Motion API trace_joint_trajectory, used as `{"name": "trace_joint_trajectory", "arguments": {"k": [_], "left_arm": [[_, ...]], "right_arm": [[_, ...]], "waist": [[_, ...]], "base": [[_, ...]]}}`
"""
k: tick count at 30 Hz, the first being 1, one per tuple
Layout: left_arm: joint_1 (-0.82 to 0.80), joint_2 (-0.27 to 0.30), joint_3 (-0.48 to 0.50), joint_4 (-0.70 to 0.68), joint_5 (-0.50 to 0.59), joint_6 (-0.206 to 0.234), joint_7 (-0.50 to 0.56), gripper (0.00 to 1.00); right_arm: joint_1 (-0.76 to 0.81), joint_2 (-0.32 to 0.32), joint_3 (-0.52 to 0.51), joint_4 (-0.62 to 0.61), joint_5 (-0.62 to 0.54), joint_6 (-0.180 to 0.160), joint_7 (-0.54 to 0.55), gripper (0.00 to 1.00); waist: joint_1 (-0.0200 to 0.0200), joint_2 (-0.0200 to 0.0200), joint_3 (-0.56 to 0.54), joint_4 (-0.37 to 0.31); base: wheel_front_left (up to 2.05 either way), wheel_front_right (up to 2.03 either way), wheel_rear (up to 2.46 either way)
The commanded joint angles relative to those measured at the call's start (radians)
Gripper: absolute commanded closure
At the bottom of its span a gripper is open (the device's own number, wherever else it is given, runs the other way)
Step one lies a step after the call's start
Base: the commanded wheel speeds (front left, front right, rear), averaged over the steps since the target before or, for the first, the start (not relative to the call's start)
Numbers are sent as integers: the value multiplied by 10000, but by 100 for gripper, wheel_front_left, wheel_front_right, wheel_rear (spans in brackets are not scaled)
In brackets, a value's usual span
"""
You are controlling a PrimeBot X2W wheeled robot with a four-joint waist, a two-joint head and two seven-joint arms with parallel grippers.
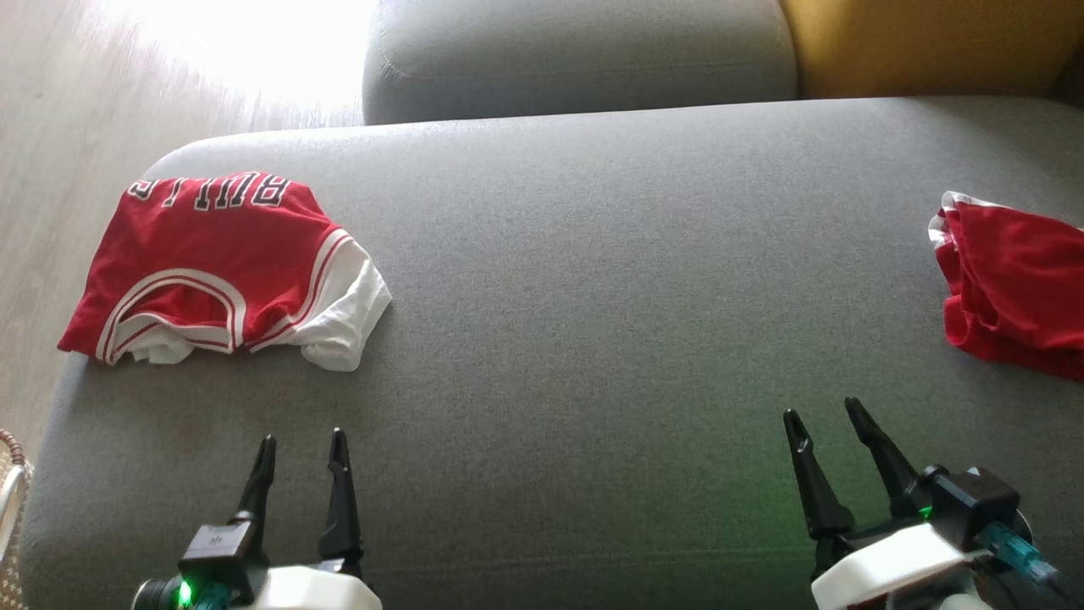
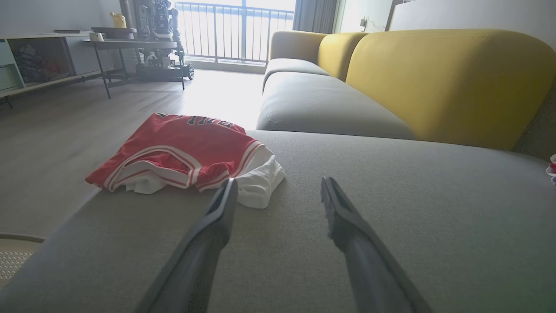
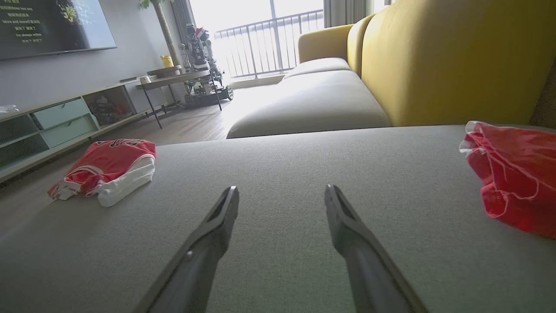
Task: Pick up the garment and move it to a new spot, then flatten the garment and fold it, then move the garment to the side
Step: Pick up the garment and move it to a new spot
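Note:
A folded red jersey (image 1: 220, 263) with white trim and black lettering lies at the left end of the grey sofa seat (image 1: 610, 339), over a white piece. It also appears as the jersey (image 2: 182, 150) and jersey (image 3: 106, 167) in the wrist views. A crumpled red garment (image 1: 1012, 284) lies at the right edge, seen as the red garment (image 3: 514, 174) from the right wrist. My left gripper (image 1: 302, 449) is open and empty, just in front of the jersey. My right gripper (image 1: 823, 415) is open and empty, left of and nearer than the crumpled garment.
A yellow backrest (image 2: 447, 82) runs behind the seat, with another grey cushion (image 1: 584, 59) beyond. Wooden floor (image 1: 51, 195) lies past the seat's left edge. A dark side table (image 2: 130, 48) and a low cabinet (image 3: 61, 126) stand across the room.

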Motion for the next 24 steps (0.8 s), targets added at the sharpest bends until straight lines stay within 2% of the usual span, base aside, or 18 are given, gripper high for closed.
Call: {"name": "trace_joint_trajectory", "arguments": {"k": [1, 7, 13, 17, 24], "left_arm": [[-324, -15, 312, -257, 141, 20, -51, 0], [-405, -15, 248, -222, 155, 15, -51, 0], [-381, -15, 207, -246, 126, 93, -51, 0], [-349, -15, 173, -262, 103, 105, -51, 0], [-247, -15, 110, -261, 96, 85, -51, 0]], "right_arm": [[-283, -34, 260, -255, 16, -4, -93, 0], [-257, -34, 271, -246, -39, -4, -93, 0], [-213, -34, 307, -202, 24, -4, -93, 0], [-140, -34, 341, -174, 52, -4, -93, 0], [95, -34, 328, -125, 265, -4, -93, 0]], "waist": [[0, 0, 10, 13], [0, 0, 35, 219], [0, 0, -42, 717], [0, 0, -139, 1304], [0, 0, -331, 2752]], "base": [[0, 0, 0], [0, 0, 0], [0, 0, 0], [0, 0, 0], [0, 0, 0]]}}
